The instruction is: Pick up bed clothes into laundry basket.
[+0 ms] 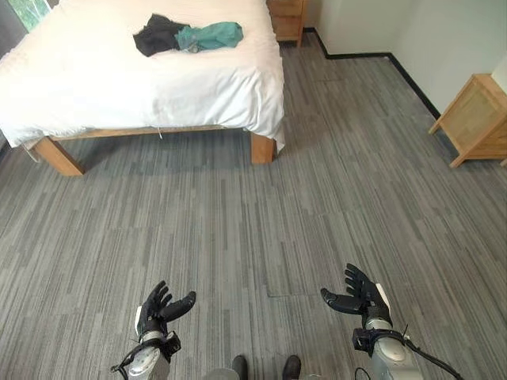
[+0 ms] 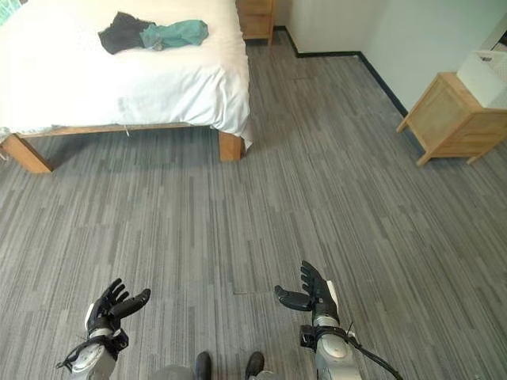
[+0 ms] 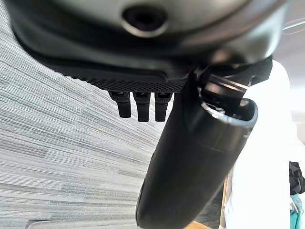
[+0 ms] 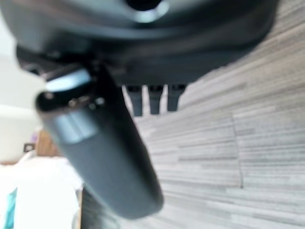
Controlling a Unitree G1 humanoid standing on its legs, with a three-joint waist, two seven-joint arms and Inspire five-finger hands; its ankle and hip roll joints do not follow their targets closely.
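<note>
Above striped grey plank flooring, the left hand hovered with fingers spread and empty. Well ahead, a crumpled black garment touched a rumpled teal one on the smooth white bed. The right hand was likewise splayed and empty, a slatted wooden cabinet far beyond.

Bed cut off at the edges, cabinet likewise.

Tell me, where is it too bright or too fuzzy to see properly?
Left wrist view: the bed glares white, without detail. Right wrist view: the right hand is blurred from closeness, while the floor stays sharp. Left eye view: the clothes and a soft shadow under the bed are clear.
</note>
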